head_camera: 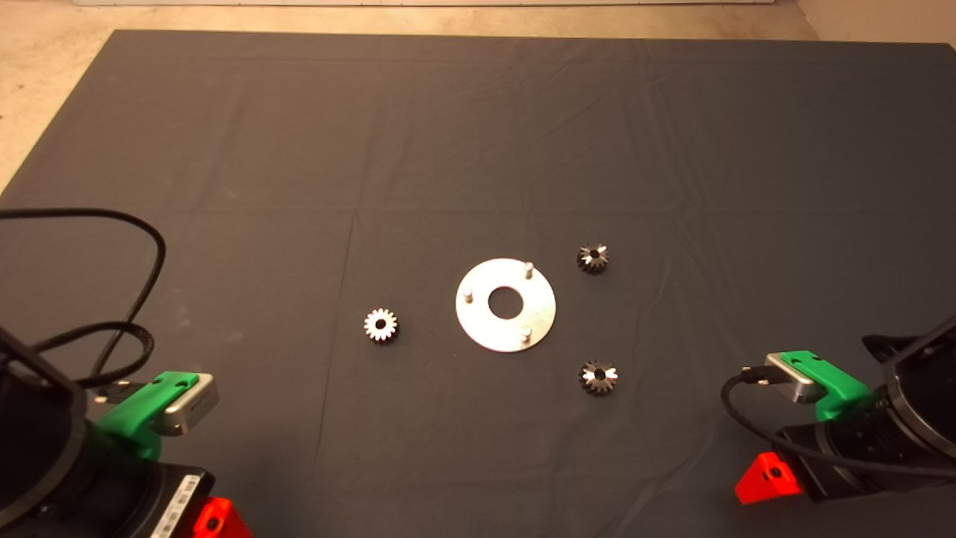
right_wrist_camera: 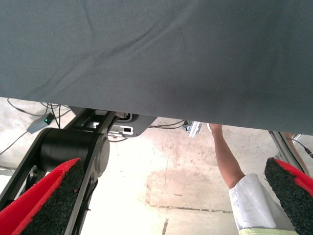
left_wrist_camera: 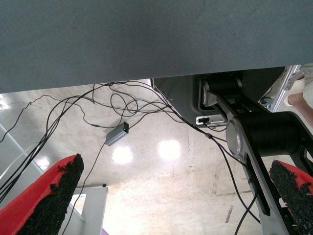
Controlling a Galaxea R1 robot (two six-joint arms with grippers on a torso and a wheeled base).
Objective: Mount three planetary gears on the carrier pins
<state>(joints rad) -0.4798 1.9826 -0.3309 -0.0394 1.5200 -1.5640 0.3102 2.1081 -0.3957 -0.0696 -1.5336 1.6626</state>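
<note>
All 3 gears lie loose around the plate: the pale gear nearer the spread left gripper, 2 dark ones toward the spread right gripper.

Looks like a robotics lab or test workshop rather than a home. Plain dark mat spread over a table, wrinkled, set up as a bare work surface. Pale, glossy concrete floor beyond the mat's edge, reflecting ceiling lights. Loose black cables trailing across that floor to a small grey adapter box, well beyond the left gripper, whose fingers stand wide apart. Black machine base close by the right gripper, equally spread. Person's bare leg in white shorts reaching under the table edge nearby.
</note>
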